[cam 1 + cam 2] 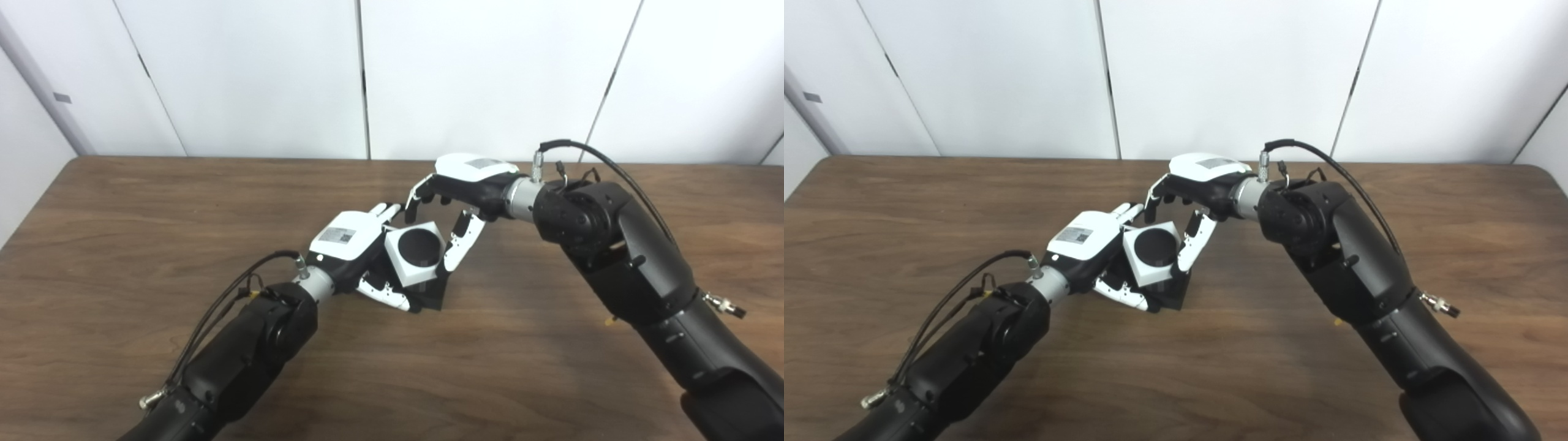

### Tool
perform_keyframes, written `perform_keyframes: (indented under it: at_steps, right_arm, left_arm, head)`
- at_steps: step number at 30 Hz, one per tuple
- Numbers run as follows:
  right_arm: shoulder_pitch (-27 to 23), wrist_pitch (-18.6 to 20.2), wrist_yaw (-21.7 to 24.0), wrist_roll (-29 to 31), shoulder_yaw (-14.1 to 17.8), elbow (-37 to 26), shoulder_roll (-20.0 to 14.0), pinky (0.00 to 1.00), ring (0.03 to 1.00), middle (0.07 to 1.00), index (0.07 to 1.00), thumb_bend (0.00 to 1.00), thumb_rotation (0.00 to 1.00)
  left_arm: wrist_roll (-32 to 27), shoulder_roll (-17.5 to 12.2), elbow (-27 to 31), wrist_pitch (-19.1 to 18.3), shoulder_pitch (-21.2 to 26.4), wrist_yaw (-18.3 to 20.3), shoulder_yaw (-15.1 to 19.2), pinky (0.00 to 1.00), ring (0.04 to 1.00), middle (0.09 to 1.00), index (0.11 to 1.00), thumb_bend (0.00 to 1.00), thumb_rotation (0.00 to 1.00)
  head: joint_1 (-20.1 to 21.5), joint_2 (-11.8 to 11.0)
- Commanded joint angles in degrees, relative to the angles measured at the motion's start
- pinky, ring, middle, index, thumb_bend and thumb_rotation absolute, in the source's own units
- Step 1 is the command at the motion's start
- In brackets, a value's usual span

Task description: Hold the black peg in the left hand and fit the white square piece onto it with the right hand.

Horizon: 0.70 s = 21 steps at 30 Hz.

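My left hand (352,248) is shut on the black peg, whose black base (430,298) shows under the hand near the table. The white square piece (415,254) sits on the peg, tilted toward me, and the peg's round black end (420,245) fills its centre hole. My right hand (456,196) hovers over the piece from the far right with its fingers (418,195) arched above the far corner. Its thumb (459,245) hangs beside the piece's right edge. The right hand's fingers are spread and not closed on the piece. The pair also shows in the right eye view (1151,253).
The brown wooden table (153,233) stretches to both sides. White wall panels (490,73) stand behind its far edge. Both forearms (631,269) cross the near half of the table.
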State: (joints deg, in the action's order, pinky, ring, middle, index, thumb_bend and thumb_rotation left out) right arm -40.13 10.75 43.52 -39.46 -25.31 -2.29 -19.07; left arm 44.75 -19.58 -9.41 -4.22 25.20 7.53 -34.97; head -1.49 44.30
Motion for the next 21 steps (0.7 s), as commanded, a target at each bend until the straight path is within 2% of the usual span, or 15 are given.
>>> perform_keyframes:
  at_steps: [1, 10, 21]
  right_arm:
    - [-3.94, -0.62, -0.58, 0.24, 0.74, -1.70, -0.95, 0.74, 0.821, 0.820, 0.675, 0.91, 0.28]
    - [-3.96, -0.56, -0.45, 0.01, 0.61, -1.86, -0.90, 0.74, 0.818, 0.820, 0.675, 0.91, 0.27]
    - [-3.72, -0.82, -0.77, 0.22, 0.80, -1.74, -1.00, 0.73, 0.820, 0.819, 0.670, 0.91, 0.27]
  left_arm:
    - [1.99, -0.78, -3.30, -1.62, -3.44, 8.60, -3.80, 0.90, 1.000, 1.000, 0.993, 1.00, 0.43]
    - [2.48, -1.07, -3.09, -2.01, -3.64, 9.04, -3.92, 0.89, 1.000, 1.000, 1.000, 1.00, 0.47]
    - [2.59, -0.96, -2.75, -2.33, -3.94, 8.36, -3.68, 0.89, 1.000, 1.000, 1.000, 1.00, 0.43]
  head:
    - [-0.05, 0.07]
    - [-0.15, 0.06]
    - [-0.11, 0.14]
